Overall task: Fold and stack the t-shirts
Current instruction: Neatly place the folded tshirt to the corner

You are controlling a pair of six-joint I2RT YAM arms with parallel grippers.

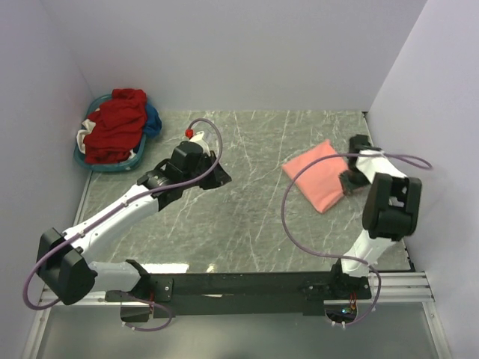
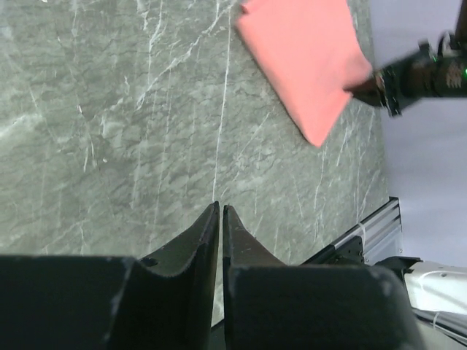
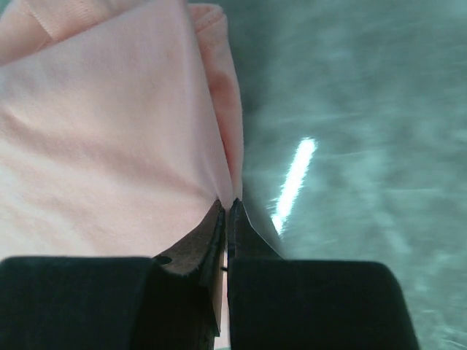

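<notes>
A folded pink t-shirt point(image 1: 320, 174) lies on the marble table at the right; it also shows in the left wrist view point(image 2: 303, 58) and covers the left half of the right wrist view point(image 3: 109, 131). My right gripper point(image 1: 347, 179) is shut on the shirt's right edge point(image 3: 228, 204), with cloth pinched between the jaws. My left gripper point(image 1: 222, 178) is shut and empty above the bare table's middle, its tips point(image 2: 220, 208) pressed together. A pile of red and blue t-shirts point(image 1: 116, 123) sits in the basket at the far left.
A teal basket point(image 1: 105, 163) stands at the back left corner. White walls close in the table on the left, back and right. A black rail point(image 1: 247, 288) runs along the near edge. Purple cables loop over both arms.
</notes>
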